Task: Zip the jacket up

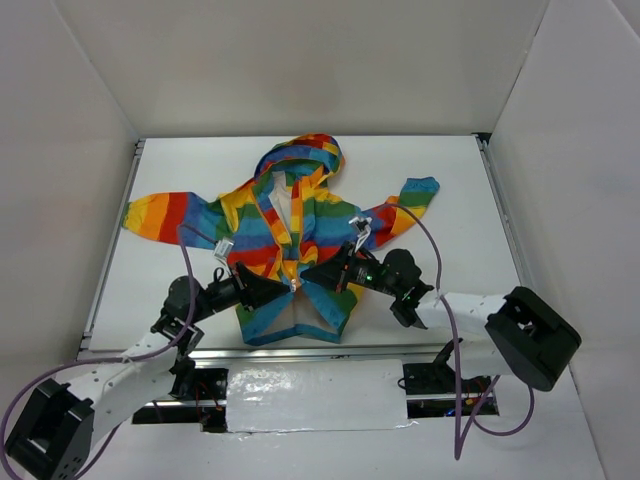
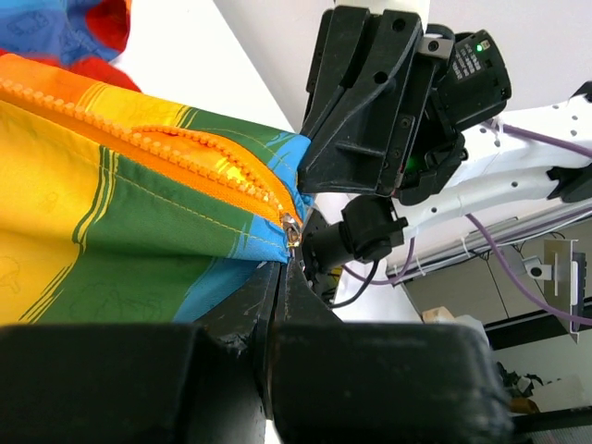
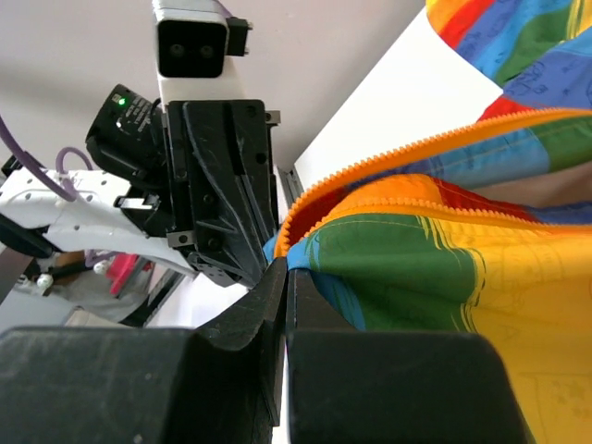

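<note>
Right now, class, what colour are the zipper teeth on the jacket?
Orange. The zipper teeth on the striped jacket show best in the left wrist view.

The small rainbow-striped hooded fabric jacket [image 1: 325, 215] lies on its back, hood far, hem near, sleeves spread left and right, orange zipper [image 2: 199, 162] undone, front open.

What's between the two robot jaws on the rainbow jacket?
The orange zipper of the jacket. In the top view the left gripper and right gripper, each shut on a front edge, face each other with only the zipper between them.
</note>
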You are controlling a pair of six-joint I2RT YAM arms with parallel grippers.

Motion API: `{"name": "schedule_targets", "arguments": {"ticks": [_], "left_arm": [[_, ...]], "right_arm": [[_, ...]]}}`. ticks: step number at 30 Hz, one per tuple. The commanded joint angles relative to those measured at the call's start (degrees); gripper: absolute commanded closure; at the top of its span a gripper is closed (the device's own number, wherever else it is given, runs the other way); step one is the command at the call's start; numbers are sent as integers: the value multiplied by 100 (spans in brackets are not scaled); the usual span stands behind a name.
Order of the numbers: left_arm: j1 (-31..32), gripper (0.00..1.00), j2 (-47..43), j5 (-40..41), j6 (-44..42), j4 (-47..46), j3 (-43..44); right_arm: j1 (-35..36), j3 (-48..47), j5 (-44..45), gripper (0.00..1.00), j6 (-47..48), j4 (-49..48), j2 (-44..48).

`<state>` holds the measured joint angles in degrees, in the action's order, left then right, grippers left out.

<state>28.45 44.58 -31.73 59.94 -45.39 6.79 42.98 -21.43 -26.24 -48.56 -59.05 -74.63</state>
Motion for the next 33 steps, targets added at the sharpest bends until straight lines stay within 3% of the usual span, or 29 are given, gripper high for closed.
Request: {"name": "schedule_targets", "arguments": {"ticks": [1, 7, 16, 33], "left_arm": [[82, 100, -212, -194, -123, -32, -28], [91, 100, -336, -53, -422, 539, 77], [108, 100, -414, -27, -510, 811, -28], [117, 100, -687, 184, -1134, 2034, 104]], "right_arm": [[17, -248, 584, 100, 135, 85, 501], [52, -195, 875, 100, 408, 903, 1064], [44, -370, 927, 100, 628, 1404, 1091], [52, -643, 1068, 100, 549, 1159, 547]]}}
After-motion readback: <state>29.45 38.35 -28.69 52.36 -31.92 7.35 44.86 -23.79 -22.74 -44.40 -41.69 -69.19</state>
